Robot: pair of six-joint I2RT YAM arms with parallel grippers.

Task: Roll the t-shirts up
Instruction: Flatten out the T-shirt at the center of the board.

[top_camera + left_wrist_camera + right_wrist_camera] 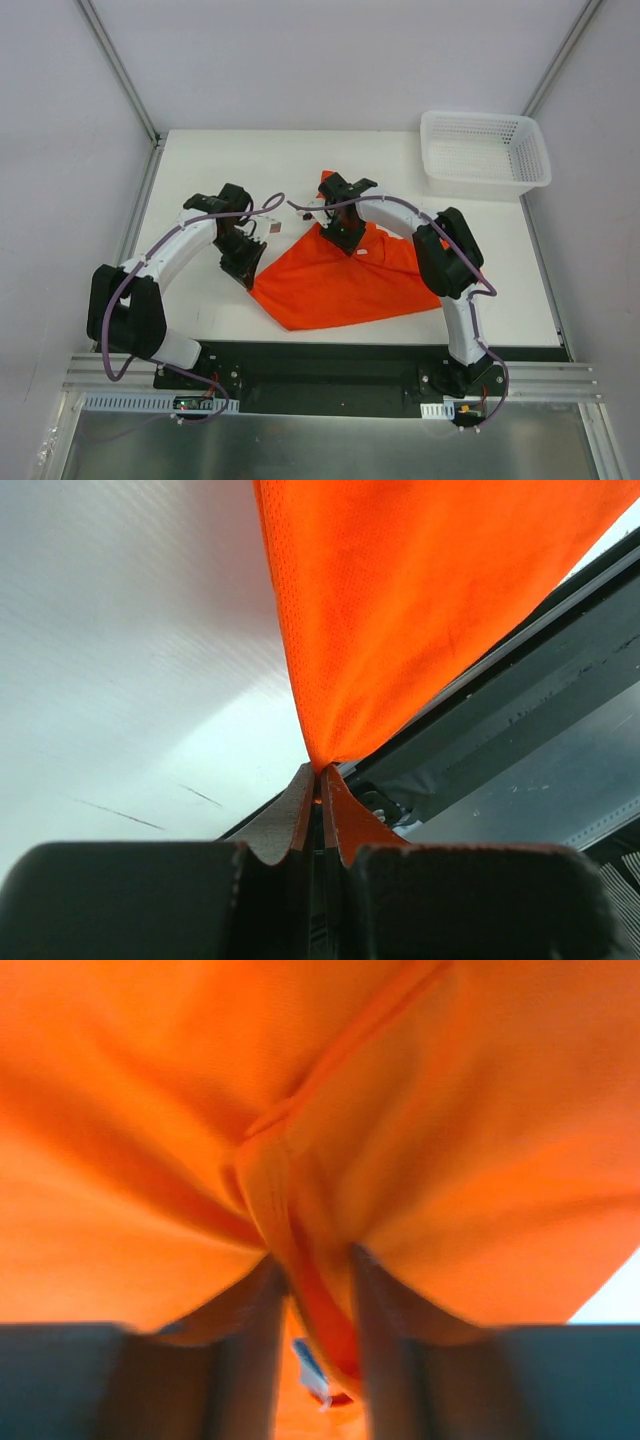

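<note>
On the bench (250,160), around its middle and reaching toward the near edge, the t-shirt (340,285), spread in a rough wedge with nothing rolled yet. At its left corner, the left pincer (248,268), clamped shut on a small pinch of cloth and holding it taut above the surface, probably to anchor that edge so the fabric can be drawn flat. At the far edge of the shirt, the right pincer (345,238), pushed down into the fabric with its fingers (245,1300) on either side of a raised seam fold. A gap visible between them, so impossible to tell whether gripped or merely straddled. Judged as straightening ahead of any rolling. Well apart, at the far right corner, a white mesh basket (485,150), likely meant for the finished roll.
</note>
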